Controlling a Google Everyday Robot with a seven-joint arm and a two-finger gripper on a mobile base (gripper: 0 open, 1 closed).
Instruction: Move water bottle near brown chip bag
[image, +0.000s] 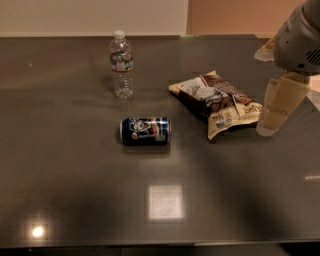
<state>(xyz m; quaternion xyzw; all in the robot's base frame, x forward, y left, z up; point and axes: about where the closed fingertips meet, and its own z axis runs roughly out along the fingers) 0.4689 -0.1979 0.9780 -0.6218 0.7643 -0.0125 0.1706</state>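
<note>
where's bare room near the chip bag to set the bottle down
Bare table between the bottle and the chip bag, and the wide front strip below the can. Crowded right of the bag, where the gripper hangs beside it.
</note>
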